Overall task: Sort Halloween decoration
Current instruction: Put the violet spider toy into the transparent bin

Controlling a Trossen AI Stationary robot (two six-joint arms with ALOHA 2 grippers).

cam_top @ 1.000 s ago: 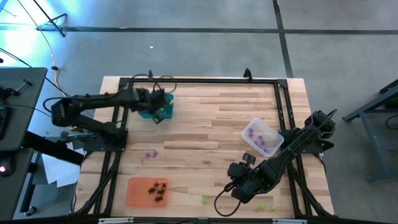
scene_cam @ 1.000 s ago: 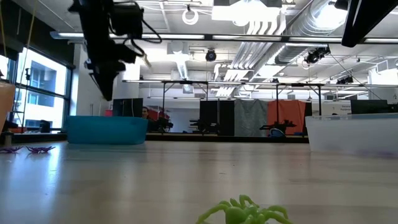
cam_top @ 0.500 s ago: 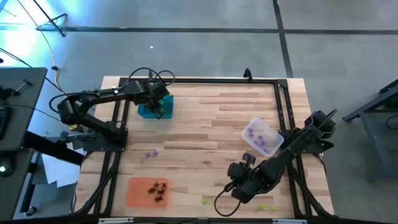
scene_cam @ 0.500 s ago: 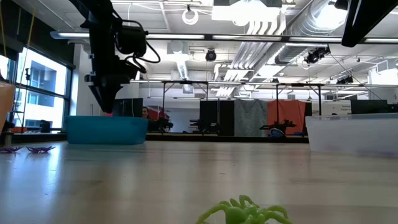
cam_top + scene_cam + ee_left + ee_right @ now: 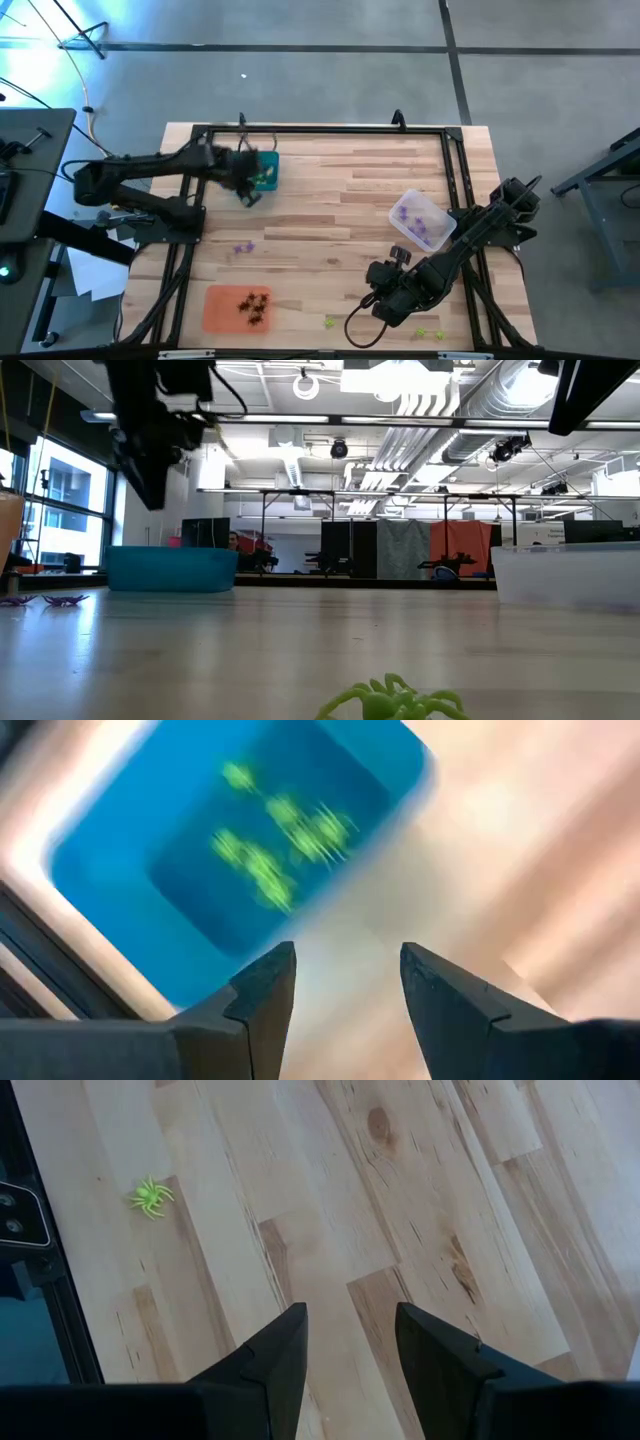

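Sorting by colour is midway. The left gripper (image 5: 250, 194) is at the near edge of the teal tray (image 5: 267, 172), at the table's far left. In its wrist view the fingers (image 5: 262, 995) are spread with nothing between them, and green spiders (image 5: 275, 845) lie inside the tray. Judged step: a green piece has just been dropped and the left arm is free for another pick.

The right gripper (image 5: 378, 300) hangs well above the near right of the table (image 5: 330, 210). Its fingers (image 5: 275, 1350) are spread and empty above bare wood. One green spider (image 5: 151, 1196) lies near it, a little off to the side.

Where the pieces are:
- black spiders (image 5: 254, 304) in the orange tray (image 5: 218, 307), near left
- purple spiders (image 5: 415, 220) in the clear tray (image 5: 440, 215), right side
- loose purple spiders (image 5: 243, 248) on the wood, between the teal and orange trays; also seen low at far left (image 5: 50, 600)
- loose green spiders at the near edge (image 5: 330, 322) and (image 5: 430, 333); one sits right in front of the low camera (image 5: 390, 700)

Next move, as judged: the right gripper is nearest the loose greens, so it should centre over one, drop, and close on it. The pieces are tiny and flat, so the fingers must reach the wood. The left arm is better placed for the loose purples, but those belong in the clear tray across the table.
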